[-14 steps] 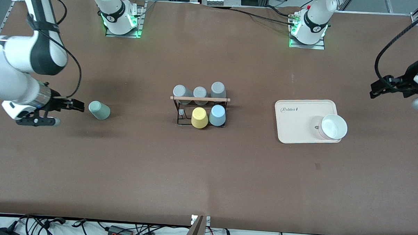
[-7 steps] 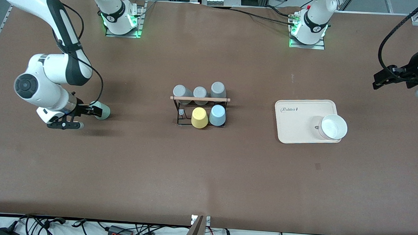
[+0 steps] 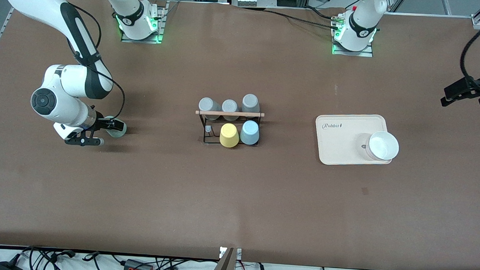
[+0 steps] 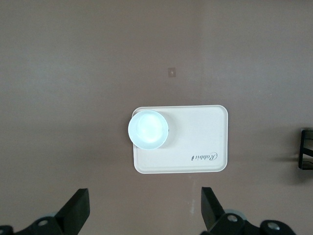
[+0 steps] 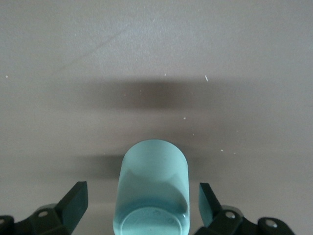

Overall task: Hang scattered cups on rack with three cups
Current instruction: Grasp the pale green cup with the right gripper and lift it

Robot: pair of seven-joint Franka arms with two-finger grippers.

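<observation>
The brown matte counter [image 3: 237, 199] carries everything. Largest on it is the beige rectangular tray [image 3: 344, 134] with rounded corners, toward the left arm's end; cursive writing on it reads "Rabbit". A white round bowl [image 3: 382, 146] sits on the tray's corner nearer the front camera.

At mid-counter stands the rack [image 3: 229, 126], a black wire frame with a pale wooden rod across its top. Three grey cups [image 3: 229, 106] hang in its row farther from the front camera; a yellow cup [image 3: 229, 135] and the light blue cup [image 3: 249, 132] hang in the nearer row, touching side by side.

The mint green cup [image 5: 151, 188], smooth and tapered, stands upside down toward the right arm's end, well apart from the rack.

The right gripper [image 3: 111, 125] has advanced since a second ago, when it stood short of the cup; now its fingers [image 5: 73, 200] are spread on either side of the cup without touching it.

The left gripper [image 3: 465, 93] has drawn back toward the counter's edge and waits high over its own end, fingers [image 4: 78, 213] spread wide apart and holding nothing.
</observation>
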